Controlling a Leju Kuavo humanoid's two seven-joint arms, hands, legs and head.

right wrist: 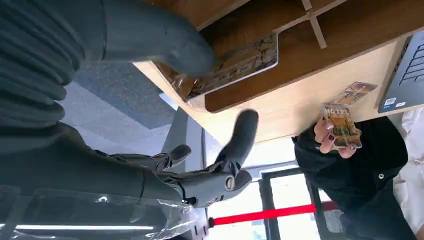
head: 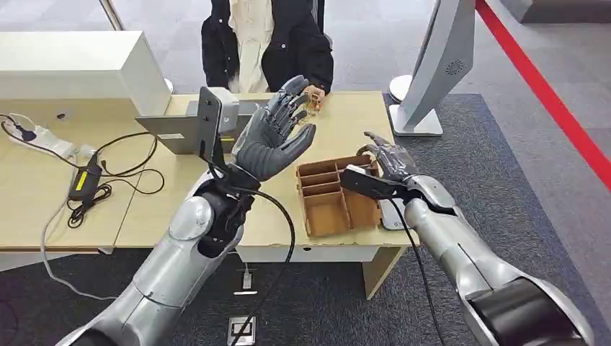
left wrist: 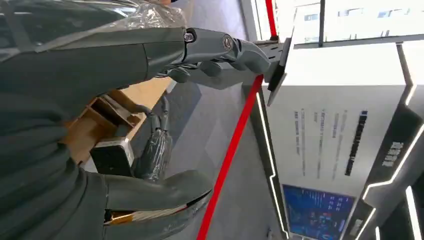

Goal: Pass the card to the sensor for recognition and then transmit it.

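Handover doesn't look done to me: the person's hand [right wrist: 334,136] holds the small printed card [right wrist: 342,127] across the wooden bench [head: 346,115]. Left robot hand [head: 277,133] spread, empty; right robot hand [head: 385,160] closing above the brown divided tray [head: 328,205].

A divided tray [head: 328,209] is set on the desk [head: 180,216]. A laptop [head: 191,126] is placed left of the tray, cables [head: 90,184] further left, and a person [head: 266,43] is seated behind it.

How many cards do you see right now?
3. One in the person's hand; one flat on the table beside that hand; one in the wooden tray under the right hand's thumb. More may be hidden in the tray.
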